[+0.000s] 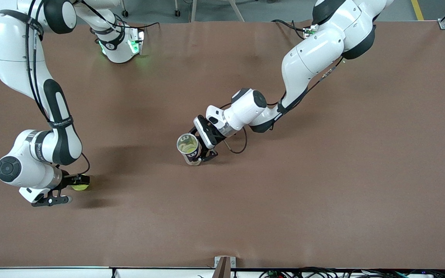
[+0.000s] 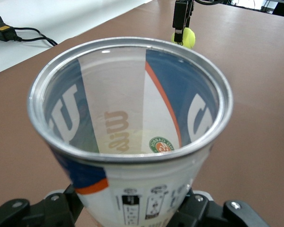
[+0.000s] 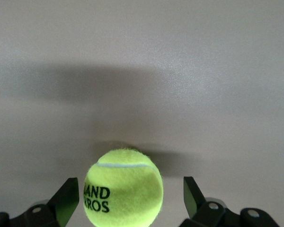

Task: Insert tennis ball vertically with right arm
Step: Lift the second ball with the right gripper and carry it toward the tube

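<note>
Looking at the middle of the table (image 1: pixel 323 173), you see the left gripper (image 1: pixel 203 148) clamped around the lower body of the ball can (image 1: pixel 189 148), holding it standing with its open mouth turned up; judging by that pose, the left arm is there only to steady the can so a ball can drop straight down into it. The left wrist view shows the can's metal rim unobstructed and the printed label showing through its clear wall. The tennis ball (image 1: pixel 80 187) you need lies on the table toward the right arm's end, well apart from the can and nearer to the front camera than it. The right gripper (image 1: pixel 58 189) is down at table level with the ball between its fingers (image 3: pixel 66 201); in the right wrist view the jaws stand spread, one finger close against the ball and the other with a clear gap, so nothing is gripped yet. You probably want the ball centred between the pads before you squeeze, since an off-centre pinch on a round, fuzzy ball could roll it away.
</note>
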You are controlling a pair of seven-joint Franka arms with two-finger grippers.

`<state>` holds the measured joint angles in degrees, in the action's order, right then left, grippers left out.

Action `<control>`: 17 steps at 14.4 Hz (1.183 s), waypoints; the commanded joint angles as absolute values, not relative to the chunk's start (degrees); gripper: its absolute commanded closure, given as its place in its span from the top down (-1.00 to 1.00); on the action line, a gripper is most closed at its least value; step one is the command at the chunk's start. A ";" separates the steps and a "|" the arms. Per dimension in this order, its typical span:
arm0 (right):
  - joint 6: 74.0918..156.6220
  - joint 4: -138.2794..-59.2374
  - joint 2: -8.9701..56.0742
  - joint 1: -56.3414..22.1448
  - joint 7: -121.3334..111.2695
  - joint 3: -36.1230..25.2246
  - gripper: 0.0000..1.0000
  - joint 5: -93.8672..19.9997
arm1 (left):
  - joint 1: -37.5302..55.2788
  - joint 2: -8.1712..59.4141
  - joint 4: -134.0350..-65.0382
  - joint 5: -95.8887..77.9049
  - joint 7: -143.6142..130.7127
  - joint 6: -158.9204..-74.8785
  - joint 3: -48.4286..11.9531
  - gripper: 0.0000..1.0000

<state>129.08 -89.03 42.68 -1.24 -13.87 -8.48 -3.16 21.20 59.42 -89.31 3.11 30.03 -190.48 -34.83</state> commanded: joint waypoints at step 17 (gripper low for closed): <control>126.58 -89.30 41.92 -1.32 -13.98 -7.21 -0.63 -2.28 | 21.80 59.85 -88.95 2.81 30.67 -190.46 -34.01 0.55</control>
